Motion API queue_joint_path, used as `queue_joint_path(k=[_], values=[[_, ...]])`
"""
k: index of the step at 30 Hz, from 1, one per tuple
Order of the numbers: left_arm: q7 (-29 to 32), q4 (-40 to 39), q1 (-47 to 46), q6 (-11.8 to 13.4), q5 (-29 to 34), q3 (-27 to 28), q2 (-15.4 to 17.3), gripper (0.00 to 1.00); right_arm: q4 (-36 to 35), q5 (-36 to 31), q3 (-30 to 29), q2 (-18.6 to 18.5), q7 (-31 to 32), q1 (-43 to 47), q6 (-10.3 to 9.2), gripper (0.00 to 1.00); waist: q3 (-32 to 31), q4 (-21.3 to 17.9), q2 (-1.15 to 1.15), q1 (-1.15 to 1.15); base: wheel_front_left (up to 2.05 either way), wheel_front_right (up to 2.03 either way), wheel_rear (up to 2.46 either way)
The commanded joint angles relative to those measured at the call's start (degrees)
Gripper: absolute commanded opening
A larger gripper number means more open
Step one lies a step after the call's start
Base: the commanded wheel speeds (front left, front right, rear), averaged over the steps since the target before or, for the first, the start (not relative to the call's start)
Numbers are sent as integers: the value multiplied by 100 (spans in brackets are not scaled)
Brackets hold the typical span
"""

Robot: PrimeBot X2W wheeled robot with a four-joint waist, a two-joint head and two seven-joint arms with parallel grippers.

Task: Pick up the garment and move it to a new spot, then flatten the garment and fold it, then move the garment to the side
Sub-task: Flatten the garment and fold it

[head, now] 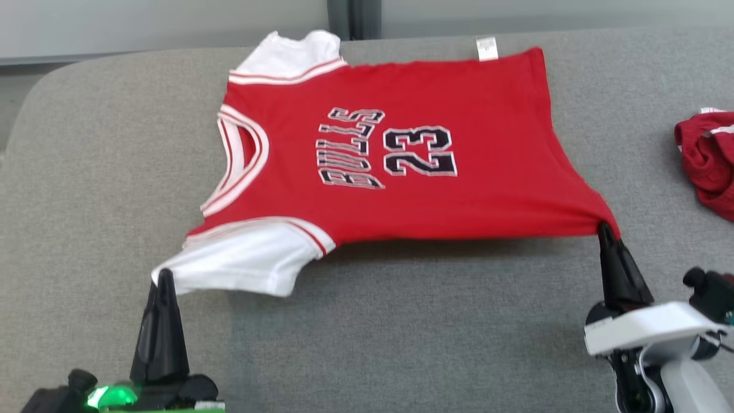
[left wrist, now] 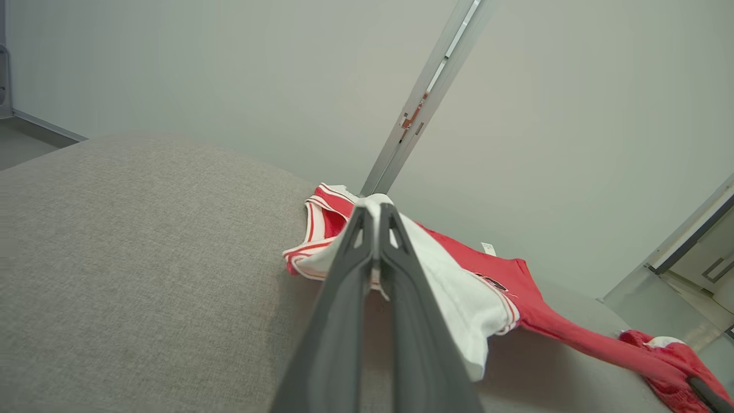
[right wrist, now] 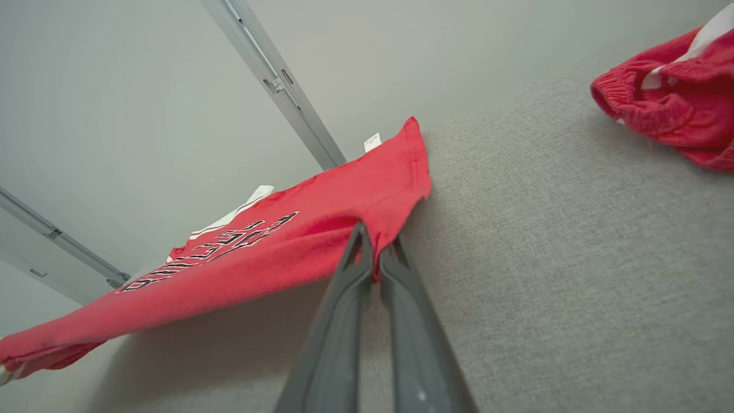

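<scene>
Garment: a red jersey (head: 413, 201) with white sleeves lies spread over the far half of the grey padded surface (head: 401, 344). Its collar points to the left edge and its hem to the right. The near side is raised, with shadow under it.
Left gripper (head: 165, 276): clamped on the tip of the near white sleeve, fingers pressed together.
Right gripper (head: 604, 228): pinched tight on the near hem corner, red cloth caught between the tips.
Head view alone: the whole "BULLS 23" print, lying sideways.
Left wrist view alone: the sleeve draped over the fingertips.
Both wrist views: the gap beneath the lifted cloth.
Other cloth: a crumpled red cloth (head: 708, 158) with white trim lies by the right edge, apart from the jersey and cut off by the frame.
Hard to read: the white label (head: 486, 48) at the far hem corner is too small for any writing to show.
</scene>
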Motion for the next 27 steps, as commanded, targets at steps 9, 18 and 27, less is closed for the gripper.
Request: queue_joint_path(k=[9, 18, 27], values=[[190, -109, 593, 39, -24, -99, 108, 0, -581, -376, -265, 393, 538, 863, 0, 0, -182, -22, 0, 1, 0, 0, 0], [105, 659, 54, -4, -172, -7, 18, 0, 448, -330, -182, 541, 560, 401, 0, 0, -125, -82, 0, 1, 0, 0, 0], [49, 1359, -908, -162, -4, -125, 13, 0, 1006, -96, -52, 588, 300, -133, 0, 0, -14, -36, 0, 1, 0, 0, 0]])
